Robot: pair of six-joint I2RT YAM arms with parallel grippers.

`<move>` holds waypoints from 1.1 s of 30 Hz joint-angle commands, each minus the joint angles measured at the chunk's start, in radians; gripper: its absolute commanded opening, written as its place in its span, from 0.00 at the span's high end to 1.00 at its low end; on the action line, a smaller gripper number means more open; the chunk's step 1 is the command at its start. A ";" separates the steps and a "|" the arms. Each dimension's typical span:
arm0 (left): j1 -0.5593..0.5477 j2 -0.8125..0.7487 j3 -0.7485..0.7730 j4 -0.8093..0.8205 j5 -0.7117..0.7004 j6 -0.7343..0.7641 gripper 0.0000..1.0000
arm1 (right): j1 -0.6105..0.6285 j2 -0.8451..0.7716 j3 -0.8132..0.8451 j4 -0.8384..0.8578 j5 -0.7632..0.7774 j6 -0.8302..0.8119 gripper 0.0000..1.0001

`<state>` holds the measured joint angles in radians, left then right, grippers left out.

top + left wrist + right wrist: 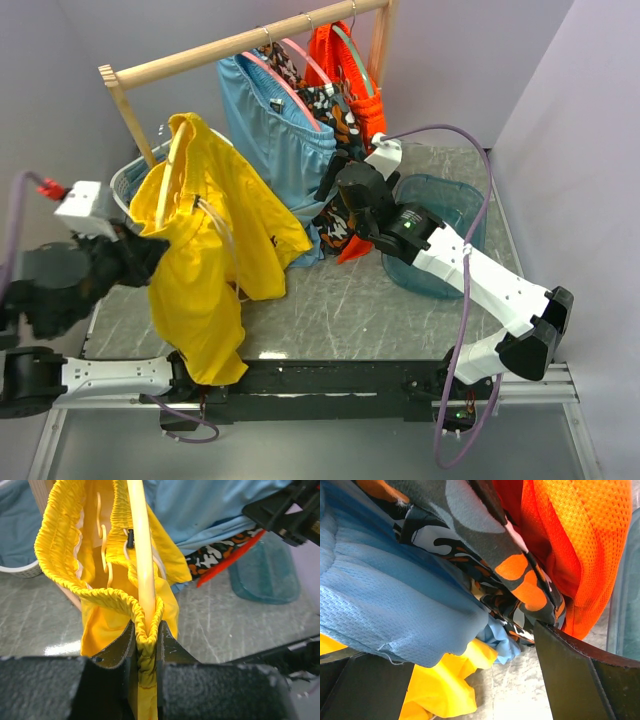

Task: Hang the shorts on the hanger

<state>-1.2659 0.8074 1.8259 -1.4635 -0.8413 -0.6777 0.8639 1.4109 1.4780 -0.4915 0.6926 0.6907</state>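
Observation:
The bright yellow shorts (215, 240) hang from my left gripper (148, 252) at the table's left, their legs drooping to the near edge. In the left wrist view the gripper (147, 626) is shut on the gathered waistband of the shorts (100, 600). The pale wood hanger (142, 545) runs through the waist opening down into the jaws. A white drawstring (102, 540) dangles inside. My right gripper (345, 195) is open and presses against the hanging clothes on the rack. In its wrist view (445, 647) blue fabric lies between the fingers, and a corner of the yellow shorts (445, 690) shows below.
A wooden rack rail (240, 42) crosses the back and carries light blue shorts (280, 135) and a camouflage garment (330, 105) on pink-rimmed hangers and orange shorts (355, 70) on a green one. A white laundry basket (125, 182) stands at the back left. A teal tub (455, 210) sits under my right arm.

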 commanded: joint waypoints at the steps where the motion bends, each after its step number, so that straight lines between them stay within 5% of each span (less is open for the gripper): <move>1: 0.008 0.094 0.055 0.095 -0.174 -0.026 0.99 | 0.001 0.002 0.008 0.013 0.001 0.000 0.02; 9: 0.010 0.271 0.154 0.104 -0.327 -0.103 0.99 | 0.003 0.013 0.011 0.004 -0.013 0.000 0.02; 33: 0.135 0.507 0.297 0.495 -0.412 0.199 0.99 | 0.001 -0.004 -0.008 0.011 -0.059 -0.002 0.02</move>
<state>-1.1751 1.2846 2.0811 -1.1233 -1.1900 -0.5594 0.8639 1.4132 1.4734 -0.4938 0.6350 0.6903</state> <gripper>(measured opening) 0.145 0.978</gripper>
